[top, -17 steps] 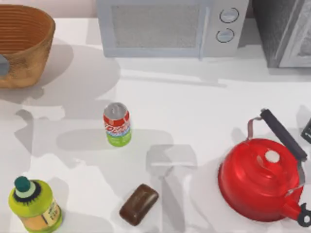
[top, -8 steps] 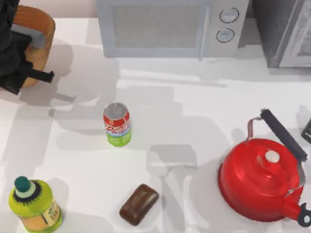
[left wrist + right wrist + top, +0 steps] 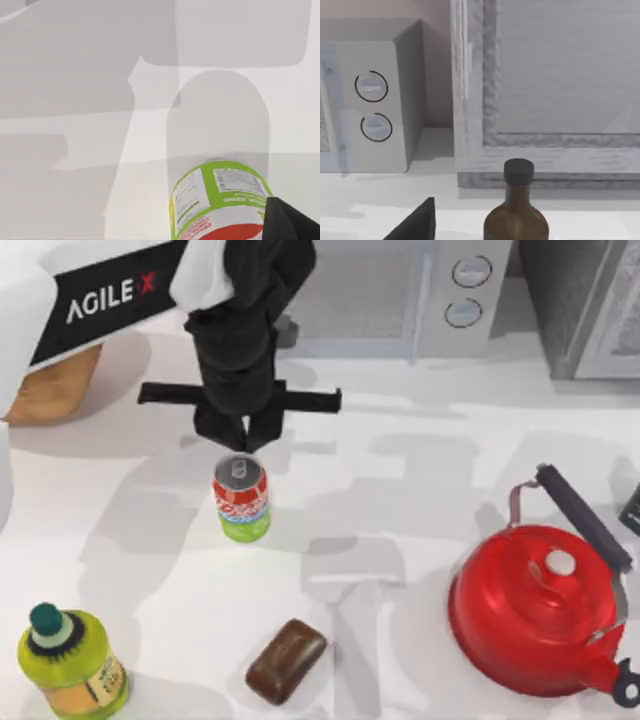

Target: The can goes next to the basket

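Our left gripper (image 3: pixel 238 443) hangs over the table (image 3: pixel 420 470), just behind the can (image 3: pixel 241 499); we can't tell if its fingers are spread or pressed together. The can stands upright, left of centre, well apart from the basket (image 3: pixel 55 390) at the back-left corner, mostly hidden under our left arm. In the left wrist view the can (image 3: pixel 220 202) sits close below. Right arm is parked at the right.

A kitchen: a microwave (image 3: pixel 440 300) stands along the white surface's (image 3: pixel 420 470) far edge, with a red kettle (image 3: pixel 540 610) near its right edge.
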You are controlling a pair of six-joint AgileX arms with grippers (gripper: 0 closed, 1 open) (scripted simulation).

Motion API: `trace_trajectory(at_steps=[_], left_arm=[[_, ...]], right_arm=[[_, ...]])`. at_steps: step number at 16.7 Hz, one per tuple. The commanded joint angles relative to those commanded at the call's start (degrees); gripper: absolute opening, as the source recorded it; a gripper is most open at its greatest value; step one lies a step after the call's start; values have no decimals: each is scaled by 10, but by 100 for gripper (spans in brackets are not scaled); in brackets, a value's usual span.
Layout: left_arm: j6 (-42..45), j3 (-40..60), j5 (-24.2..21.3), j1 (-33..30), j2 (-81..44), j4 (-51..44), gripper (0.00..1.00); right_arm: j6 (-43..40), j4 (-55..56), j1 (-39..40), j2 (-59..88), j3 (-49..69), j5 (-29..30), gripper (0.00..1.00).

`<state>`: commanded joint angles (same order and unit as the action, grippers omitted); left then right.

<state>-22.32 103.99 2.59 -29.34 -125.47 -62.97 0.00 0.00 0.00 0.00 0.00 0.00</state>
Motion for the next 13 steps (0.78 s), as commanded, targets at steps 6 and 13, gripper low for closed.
trace_trajectory(at_steps=[6, 13], left_arm=[[-141, -5, -28, -89, 1, -50, 0], [-143, -10, -28, -89, 0, -45, 0]], right_arm=[[0, 0, 0, 0, 0, 0, 100], [0, 0, 0, 0, 0, 0, 100]])
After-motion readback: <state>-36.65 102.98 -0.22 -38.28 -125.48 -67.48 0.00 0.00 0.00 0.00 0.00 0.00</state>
